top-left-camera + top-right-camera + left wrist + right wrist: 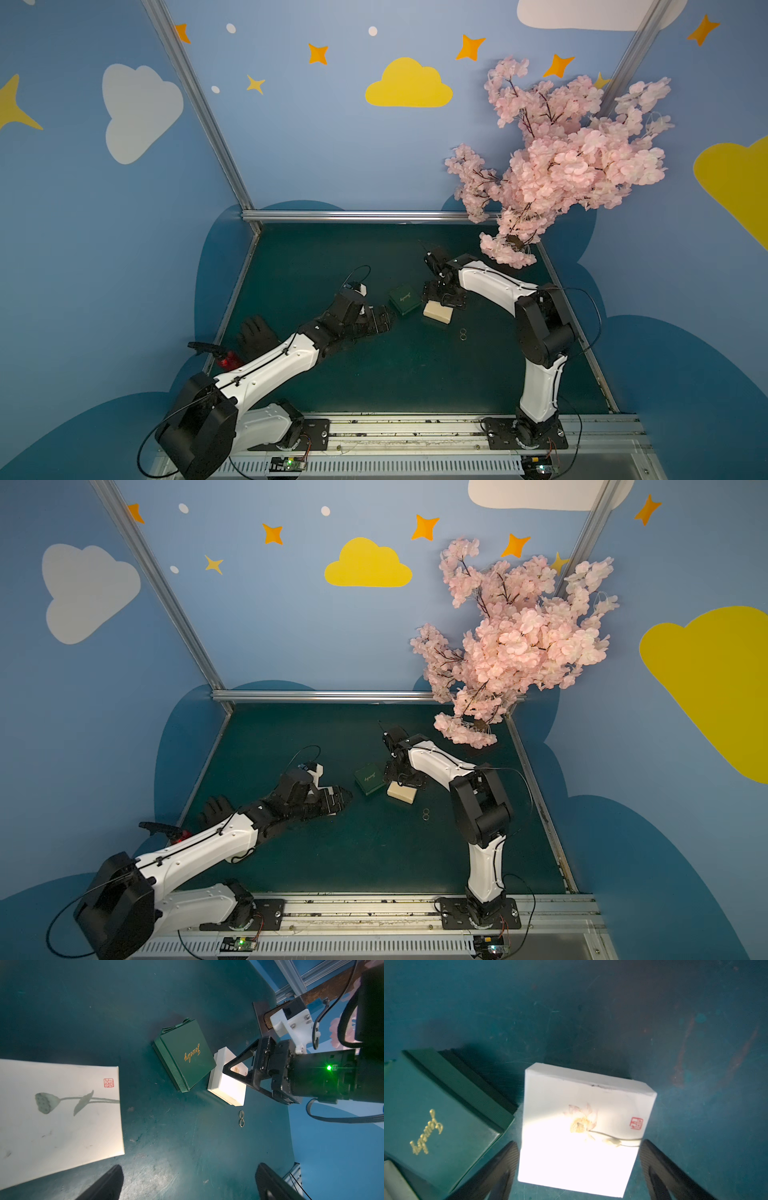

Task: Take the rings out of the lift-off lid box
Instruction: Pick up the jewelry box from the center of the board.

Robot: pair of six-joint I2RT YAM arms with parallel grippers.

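Dark green tabletop mat (374,374), blue cloud-painted walls behind. Just right of centre, lower half of both top views: small white square cardboard box (437,313) with a lotus print, lid apparently on. Right gripper (579,1142) hangs over it, jaws spread wide to either side, gripping nothing. Left gripper (190,1167) sits near frame centre, jaws fully apart, empty. Two thin silvery metal rings (463,334) lie touching on the mat, just below-right of the white box (any others presumably inside; cannot see). Likely step: lifting the lid. Lower squarely, pinch the lid's walls, rise straight. Dark green "Jewelry" box (404,300) sits just beside, on the left; mind that finger's clearance.
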